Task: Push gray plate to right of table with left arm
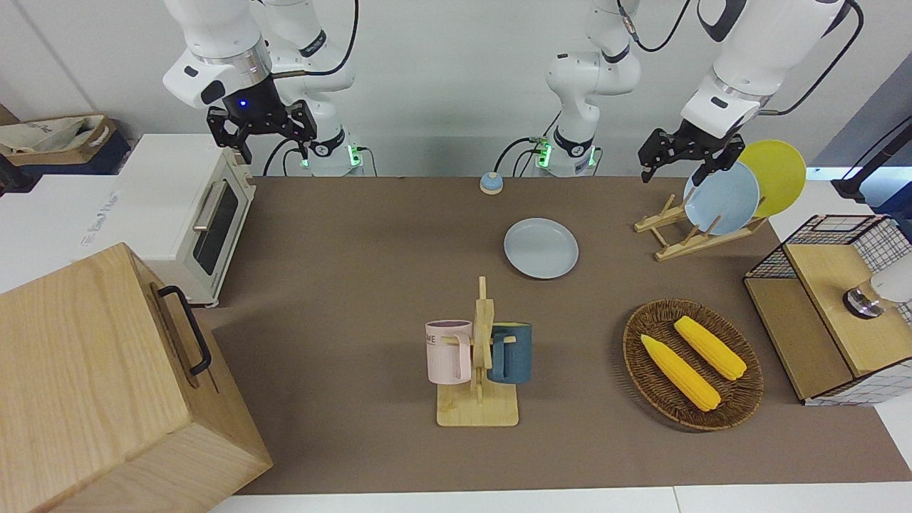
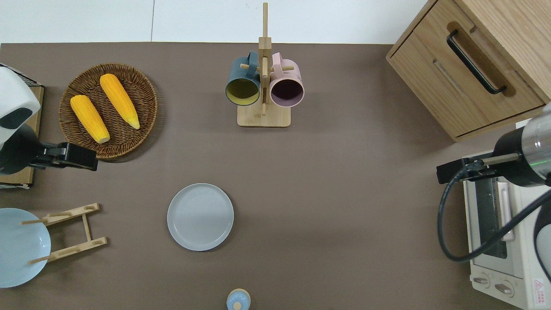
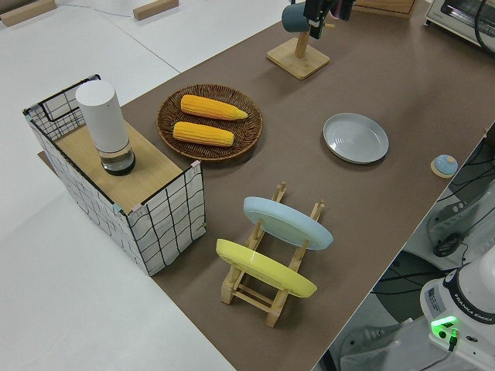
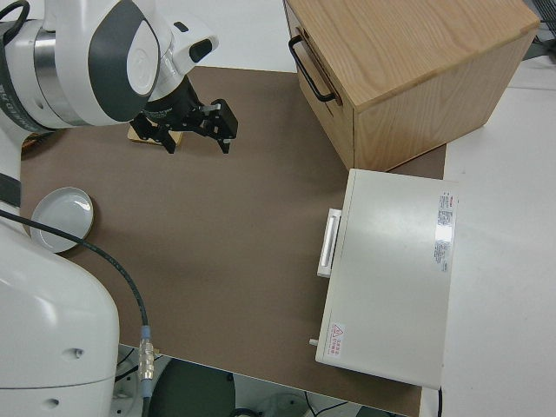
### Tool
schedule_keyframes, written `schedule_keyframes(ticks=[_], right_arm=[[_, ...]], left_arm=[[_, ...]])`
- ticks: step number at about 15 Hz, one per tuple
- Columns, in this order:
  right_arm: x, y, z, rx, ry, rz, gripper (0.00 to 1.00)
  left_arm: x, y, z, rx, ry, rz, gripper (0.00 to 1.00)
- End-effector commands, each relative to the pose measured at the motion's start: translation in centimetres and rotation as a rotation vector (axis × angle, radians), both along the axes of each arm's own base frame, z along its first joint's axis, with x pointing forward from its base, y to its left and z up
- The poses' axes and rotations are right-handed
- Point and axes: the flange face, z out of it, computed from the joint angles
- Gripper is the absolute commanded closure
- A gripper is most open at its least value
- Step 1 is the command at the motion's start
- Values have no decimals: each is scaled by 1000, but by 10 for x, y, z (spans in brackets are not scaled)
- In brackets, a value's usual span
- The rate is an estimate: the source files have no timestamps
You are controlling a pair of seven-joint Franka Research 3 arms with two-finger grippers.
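bare table runs from gray plate toward toaster oven.

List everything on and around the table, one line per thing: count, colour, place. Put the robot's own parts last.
gray plate: 1, pale gray-blue, flat on the table, mid-table.
plate rack: 1, wooden, toward the left arm's end; holds a sky-blue plate and a yellow plate.
wicker basket: 1, brown, farther from the robots than the plate rack; holds 2 yellow corn cobs.
mug rack: 1, wooden, farther from the robots than the gray plate; holds a dark blue mug and a pink mug.
bell: 1, blue, nearer to the robots than the gray plate.
toaster oven: 1, white, right arm's end.
wooden cabinet: 1, beside the oven.
wire crate: 1, left arm's end; a white cylinder on it.
left gripper: open, over the plate rack's end.
right gripper: open, parked.
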Motion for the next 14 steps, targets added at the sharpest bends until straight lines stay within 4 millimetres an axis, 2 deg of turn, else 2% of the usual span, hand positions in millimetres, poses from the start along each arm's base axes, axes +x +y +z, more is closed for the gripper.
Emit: schedule_keyframes(ticks=[1, 3, 11, 14], right_arm=[[-3, -3, 3, 7, 6, -4, 17], [-4, -2, 3, 7, 6, -4, 17], [-4, -2, 3, 7, 6, -2, 17], [-4, -2, 3, 7, 6, -2, 17]], left_arm=[[3, 2, 4, 6, -8, 23, 11], [2, 3, 6, 4, -8, 20, 11], [-2, 0, -5, 7, 39, 26, 7], [-3, -2, -17, 0, 73, 25, 9]])
